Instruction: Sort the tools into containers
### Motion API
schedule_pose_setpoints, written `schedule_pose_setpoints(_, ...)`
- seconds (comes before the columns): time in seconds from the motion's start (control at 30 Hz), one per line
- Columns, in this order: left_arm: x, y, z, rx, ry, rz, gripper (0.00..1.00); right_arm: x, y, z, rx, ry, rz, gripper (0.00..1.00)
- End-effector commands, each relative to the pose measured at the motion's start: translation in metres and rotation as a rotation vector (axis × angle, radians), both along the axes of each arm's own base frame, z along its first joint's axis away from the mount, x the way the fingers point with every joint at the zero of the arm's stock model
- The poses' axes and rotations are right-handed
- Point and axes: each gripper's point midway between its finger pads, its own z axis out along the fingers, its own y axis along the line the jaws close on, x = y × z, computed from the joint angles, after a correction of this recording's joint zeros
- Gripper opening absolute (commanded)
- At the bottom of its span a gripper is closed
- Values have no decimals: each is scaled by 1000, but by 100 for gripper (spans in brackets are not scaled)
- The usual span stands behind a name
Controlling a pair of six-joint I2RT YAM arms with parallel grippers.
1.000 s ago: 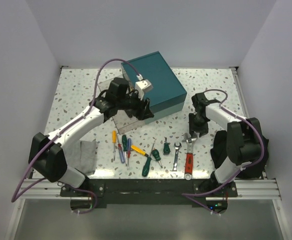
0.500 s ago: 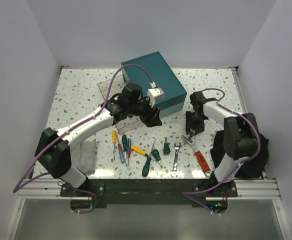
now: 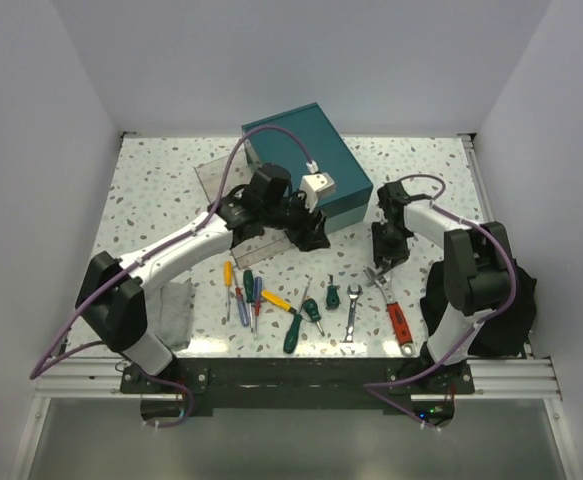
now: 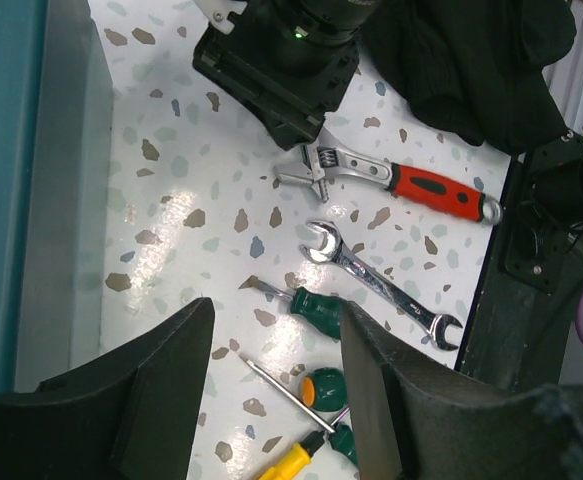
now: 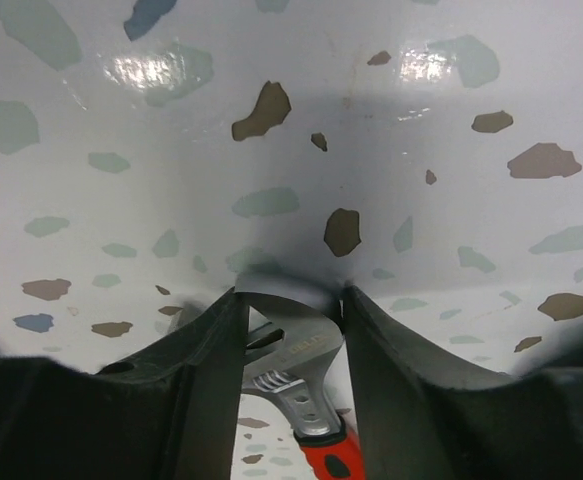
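R gripper (image 5: pixel 289 294): fingers closing on the head of the red-handled wrench (image 4: pixel 411 182). Wrench lies flat on worktop (image 3: pixel 421 170), right of centre, handle twd near-right corner. L gripper (image 4: pixel 276 310): fingers apart, nothing btwn, over mid-worktop just in front of teal box (image 3: pixel 306 160). Clear drawer (image 3: pixel 216 172) at box's left. Screwdrivers (image 3: pixel 291 335) along near edge.

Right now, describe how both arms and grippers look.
The left arm and right arm have white tubular links between bulky black joints. A purple cable loops along each. The left gripper and right gripper have matte black fingers.
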Motion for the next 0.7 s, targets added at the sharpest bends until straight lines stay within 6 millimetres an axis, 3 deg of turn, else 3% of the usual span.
schedule_pose_setpoints(0.0, 11, -20, 12, -24, -34, 24, 57, -32, -13, -3, -23, 68, -35, 37)
schedule_pose_setpoints(0.1, 15, -30, 3, -5, -27, 44, 57, -42, -21, -11, 24, 108, -117, 23)
schedule_pose_setpoints(0.13, 14, -39, -2, -6, -25, 36, 57, -38, -26, -12, 65, 105, -171, 12)
schedule_pose_setpoints(0.2, 13, -49, -4, -4, -32, 31, 58, -35, -33, -14, 105, 101, -236, 0)
schedule_pose_setpoints(0.3, 2, -73, -9, 6, -46, -21, 60, -19, -42, -12, 226, 50, -382, 0)
schedule_pose_setpoints(0.47, -21, -116, -24, -24, 17, -142, 63, -3, -33, 2, 468, -24, -543, 0)
schedule_pose_setpoints(0.67, -19, -134, -64, 4, 81, -159, 62, -8, -25, 11, 558, -29, -537, 0)
